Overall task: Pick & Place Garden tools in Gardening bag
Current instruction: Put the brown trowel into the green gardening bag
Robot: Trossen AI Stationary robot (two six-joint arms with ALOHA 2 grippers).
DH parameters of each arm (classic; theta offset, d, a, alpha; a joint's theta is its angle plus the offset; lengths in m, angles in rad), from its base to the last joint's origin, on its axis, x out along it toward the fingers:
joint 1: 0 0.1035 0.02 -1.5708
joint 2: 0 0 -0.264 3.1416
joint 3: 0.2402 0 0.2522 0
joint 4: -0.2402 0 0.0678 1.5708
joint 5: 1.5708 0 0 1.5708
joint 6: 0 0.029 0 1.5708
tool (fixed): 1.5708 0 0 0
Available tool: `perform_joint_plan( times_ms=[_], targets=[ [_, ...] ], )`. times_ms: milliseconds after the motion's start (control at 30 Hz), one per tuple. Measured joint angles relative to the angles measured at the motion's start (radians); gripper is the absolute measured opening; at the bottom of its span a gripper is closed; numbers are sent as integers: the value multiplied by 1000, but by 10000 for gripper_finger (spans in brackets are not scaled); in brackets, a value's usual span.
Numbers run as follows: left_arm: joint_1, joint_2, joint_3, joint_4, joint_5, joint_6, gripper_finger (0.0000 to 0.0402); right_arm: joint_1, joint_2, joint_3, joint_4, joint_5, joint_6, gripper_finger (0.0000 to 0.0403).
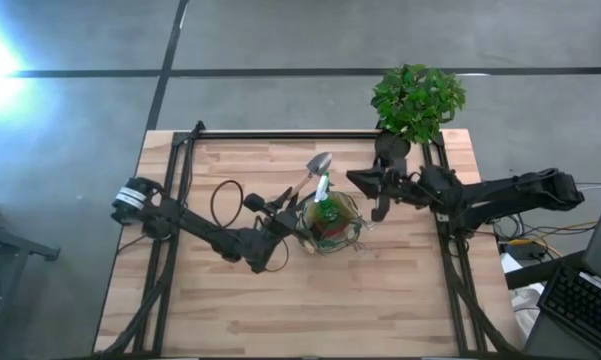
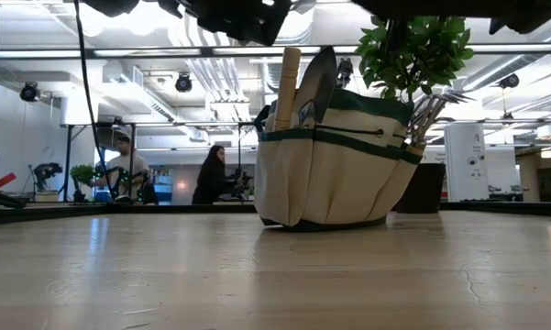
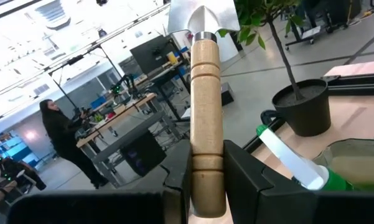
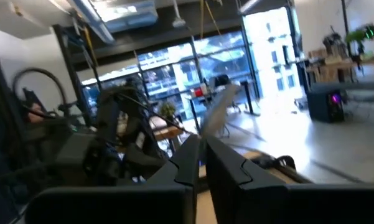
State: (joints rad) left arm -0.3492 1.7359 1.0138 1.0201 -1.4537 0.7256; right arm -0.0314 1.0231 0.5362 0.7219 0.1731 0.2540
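Wooden-handled trowel [image 3: 206,124] clamped in left gripper [image 1: 280,222], beside gardening bag [image 2: 335,160]. Soft rim could snag it, tip bag. Right gripper [image 1: 380,200] fingers together, near bag.

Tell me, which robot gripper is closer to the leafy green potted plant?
Right. The right gripper sits just in front of the leafy green potted plant. The left gripper is farther off, beyond the bag, holding a wooden-handled trowel.

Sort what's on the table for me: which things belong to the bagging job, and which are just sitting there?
Job:
- trowel, wooden handle clamped in the left pincer
- gardening bag, tools already standing in it
- right pincer, shut, empty, beside the bag

Just there:
- potted plant at the table's far edge
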Motion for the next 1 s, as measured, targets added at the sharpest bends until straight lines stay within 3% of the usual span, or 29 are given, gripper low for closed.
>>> perform_joint_plan(
  times_ms=[567,867,1000],
  targets=[
    [-1,-1,0,-3,21,1,66,-57,20,0,-7,3,153,189],
    [0,-1,0,-4,32,-1,66,-57,20,0,-7,3,157,204],
    [0,-1,0,-4,118,-32,66,-57,25,0,-4,3,156,201]
  ],
)
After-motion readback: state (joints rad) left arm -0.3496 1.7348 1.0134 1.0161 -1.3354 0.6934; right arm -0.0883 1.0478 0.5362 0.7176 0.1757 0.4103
